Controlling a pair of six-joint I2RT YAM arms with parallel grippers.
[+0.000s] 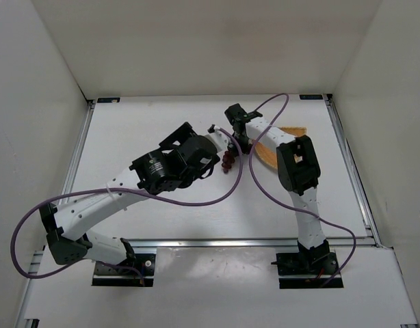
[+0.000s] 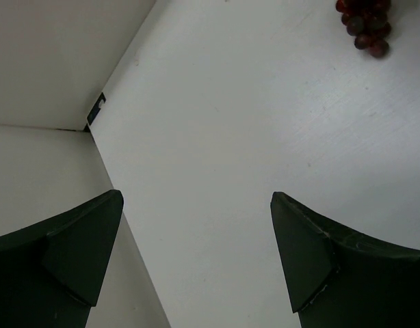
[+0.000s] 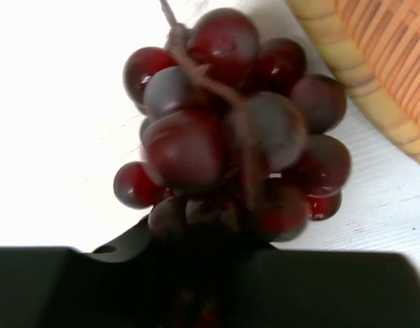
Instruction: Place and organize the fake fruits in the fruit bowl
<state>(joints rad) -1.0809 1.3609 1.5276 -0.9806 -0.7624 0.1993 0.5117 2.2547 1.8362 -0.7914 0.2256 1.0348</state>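
The dark red-purple grapes (image 1: 228, 161) lie on the white table just left of the orange-tan woven fruit bowl (image 1: 292, 131). In the right wrist view the grapes (image 3: 230, 123) fill the frame, and my right gripper (image 3: 210, 232) is shut on the near end of the bunch. The bowl's rim (image 3: 347, 55) shows at the upper right, beside the grapes. My right gripper (image 1: 236, 152) reaches down at the bunch from behind. My left gripper (image 2: 196, 195) is open with nothing between its fingers, and the grapes (image 2: 366, 27) sit at the top right edge of its view. It (image 1: 217, 137) hovers just left of the bunch.
White walls enclose the table on three sides, and a corner bracket (image 2: 95, 113) marks the far corner. Purple cables (image 1: 258, 178) loop over the table between the arms. A metal rail (image 1: 251, 241) runs along the near edge.
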